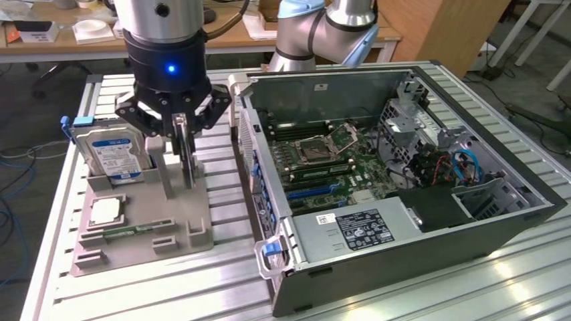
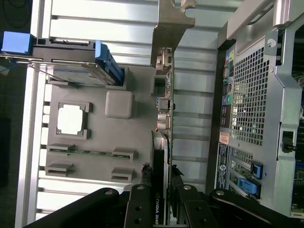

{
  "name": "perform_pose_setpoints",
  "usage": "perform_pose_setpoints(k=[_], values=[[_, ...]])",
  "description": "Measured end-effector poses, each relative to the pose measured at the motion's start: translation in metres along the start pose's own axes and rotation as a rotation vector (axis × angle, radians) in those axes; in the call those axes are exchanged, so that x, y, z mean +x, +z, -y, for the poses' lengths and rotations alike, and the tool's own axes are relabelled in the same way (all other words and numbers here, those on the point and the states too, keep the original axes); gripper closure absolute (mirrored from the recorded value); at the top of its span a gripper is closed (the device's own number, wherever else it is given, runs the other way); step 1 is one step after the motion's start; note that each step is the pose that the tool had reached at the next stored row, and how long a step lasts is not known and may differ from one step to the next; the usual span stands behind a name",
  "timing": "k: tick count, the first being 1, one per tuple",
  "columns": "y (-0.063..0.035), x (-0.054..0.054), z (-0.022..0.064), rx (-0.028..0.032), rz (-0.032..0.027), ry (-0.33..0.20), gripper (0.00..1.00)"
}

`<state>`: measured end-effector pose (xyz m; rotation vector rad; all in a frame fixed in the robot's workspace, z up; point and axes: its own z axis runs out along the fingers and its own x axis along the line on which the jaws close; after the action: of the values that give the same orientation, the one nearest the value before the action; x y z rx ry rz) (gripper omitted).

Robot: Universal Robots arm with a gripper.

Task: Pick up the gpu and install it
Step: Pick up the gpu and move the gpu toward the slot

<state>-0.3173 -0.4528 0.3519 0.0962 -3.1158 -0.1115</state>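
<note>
The gpu (image 1: 186, 157) is seen as a thin, flat card stood on edge in a moulded grey plastic holder (image 1: 192, 221) on a ribbed aluminium table (image 1: 178, 287). From the wrist view the gpu (image 2: 165, 137) is presented edge-on: a green circuit board with small metallic connectors along one face, a black cooler block with white lettering near the fingers, and a dull silver bracket (image 2: 173, 21) at its far end. The gripper (image 1: 181, 134), black and built of jointed links under a glossy black collar with a blue light, is placed directly above the card. Its two fingers (image 2: 138, 204) are closed against the card's opposite faces at the upper edge, so the gpu is held between them. Whether the card's lower edge has left the holder (image 2: 133, 133) cannot be told. A silver hard drive (image 1: 111, 154) with a blue-white label is stood upright in the same holder towards the exterior view's left. A square metal-capped chip (image 1: 105, 210) is laid flat and a narrow green memory strip (image 1: 134, 232) is stood on edge nearer the holder's front. To the exterior view's right an open dark steel computer case (image 1: 499, 221) is laid on its side, just beside the holder, with a green motherboard (image 1: 330, 167) and a labelled grey power supply (image 1: 357, 227) exposed. A perforated metal grille (image 2: 251, 95) is shown on its rear panel.
</note>
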Motion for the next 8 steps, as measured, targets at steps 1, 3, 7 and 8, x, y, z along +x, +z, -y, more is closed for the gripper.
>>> perform_pose_setpoints(k=[1, 3, 7, 8], values=[[-0.0004, 0.0, 0.0, 0.0001, -0.0001, -0.001, 0.74], [-0.0008, 0.0, -0.0001, 0.0001, -0.0002, -0.003, 0.74], [-0.0016, 0.0, -0.0001, 0.0002, -0.0006, -0.008, 0.74], [-0.0019, 0.0001, -0.0001, 0.0003, -0.0007, -0.009, 0.74]])
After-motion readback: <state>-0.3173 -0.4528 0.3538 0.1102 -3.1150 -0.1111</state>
